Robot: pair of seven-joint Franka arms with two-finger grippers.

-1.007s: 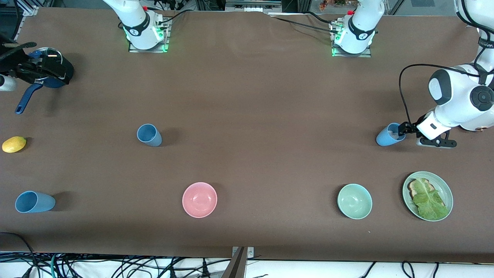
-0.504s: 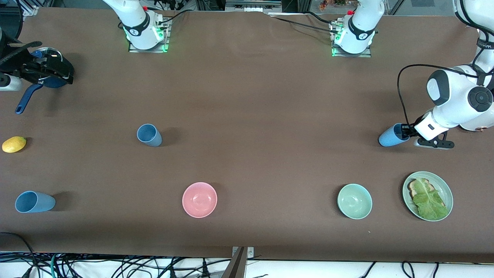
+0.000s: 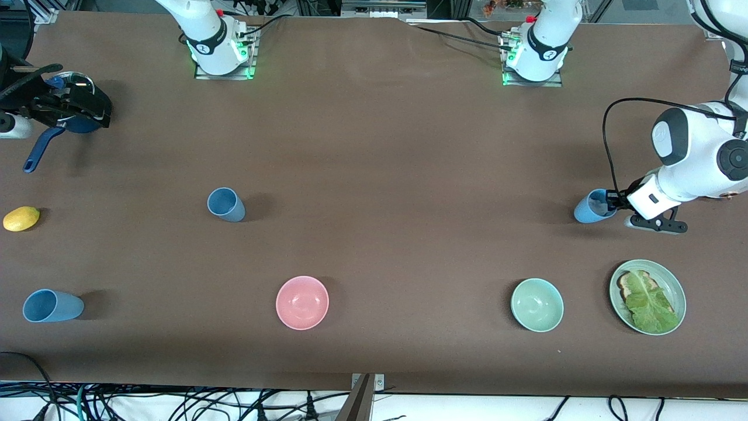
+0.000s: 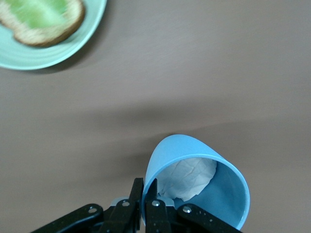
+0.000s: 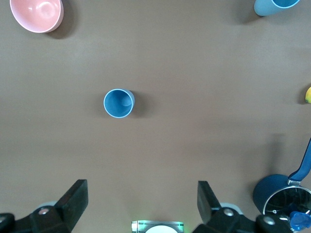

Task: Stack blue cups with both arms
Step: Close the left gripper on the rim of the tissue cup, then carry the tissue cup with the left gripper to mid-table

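Observation:
Three blue cups show in the front view. One blue cup (image 3: pixel 225 204) stands toward the right arm's end; in the right wrist view this cup (image 5: pixel 118 103) is seen from above. A second cup (image 3: pixel 51 306) lies nearer the front camera. The third cup (image 3: pixel 590 209) is at the left arm's end, tilted, with white crumpled paper inside. My left gripper (image 3: pixel 610 202) is shut on its rim. In the left wrist view one finger is inside and one outside the cup (image 4: pixel 221 194), where the left gripper (image 4: pixel 145 188) pinches the wall. My right gripper (image 5: pixel 142 194) is open and empty, and in the front view it (image 3: pixel 70 104) waits over a dark-blue pot (image 3: pixel 82 120).
A pink bowl (image 3: pixel 302 302), a green bowl (image 3: pixel 537 304) and a green plate (image 3: pixel 672 280) with toast and lettuce lie nearer the front camera. A lemon (image 3: pixel 21 218) lies at the right arm's end of the table. The pot's handle (image 3: pixel 38 152) points toward the lemon.
My left gripper has shut on the cup's rim, and the cup now sits more upright. The left arm shifted slightly. The right arm barely moved.

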